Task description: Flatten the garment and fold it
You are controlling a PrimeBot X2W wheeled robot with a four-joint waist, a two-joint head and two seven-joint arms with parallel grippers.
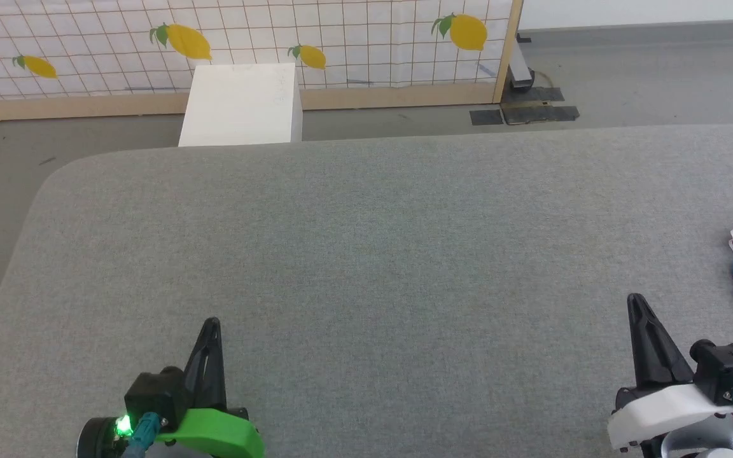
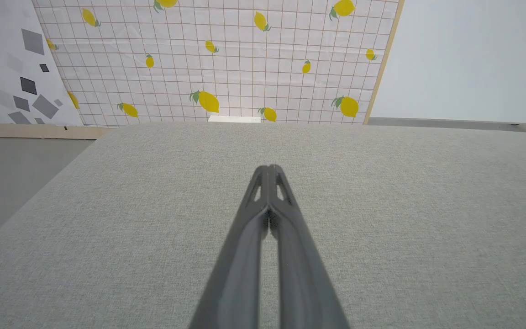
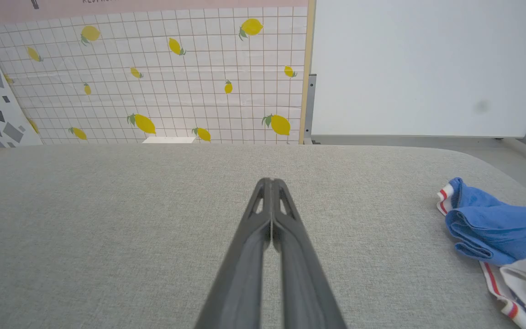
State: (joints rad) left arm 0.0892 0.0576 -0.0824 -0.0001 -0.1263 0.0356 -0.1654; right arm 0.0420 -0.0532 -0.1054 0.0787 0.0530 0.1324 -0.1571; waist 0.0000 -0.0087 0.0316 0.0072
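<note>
A: At the near edge, lower left of the head view: left gripper (image 1: 212, 323), green housing, green light lit. Fingers pressed together tip to tip, nothing in them.
B: Wrist cam agrees?
A: Yes. The left wrist view has both dark fingers meeting at the tips over bare grey cloth. They don't touch the surface but hang well above it.
B: Other side?
A: Lower right, white housing: right gripper (image 1: 635, 299). Jaws fully closed too, empty.
B: Where's the shirt?
A: The garment (image 3: 496, 224) lies crumpled on the table (image 1: 366, 254), right of the right gripper and apart from it, near the table's right edge. The head view cuts it off at the frame border. Blue body bunched in thick folds. White part with red-and-white striped trim at the near end, more striped trim at the far end. Not flattened, not folded.
B: Table itself?
A: Grey woven covering, rounded corners.
B: Beyond it?
A: A white box (image 1: 239, 105) stands just past the far edge, left of centre, on the grey floor (image 1: 659, 83). Behind it is a wood-framed lemon-print panel (image 1: 341, 38) with a grid pattern. Dark flat plates (image 1: 525, 114) lie at the foot of its right post. In the left wrist view a grey-shapes panel (image 2: 2, 68) leans left of the lemon one. In the right wrist view a plain white board (image 3: 427, 68) stands to its right.
</note>
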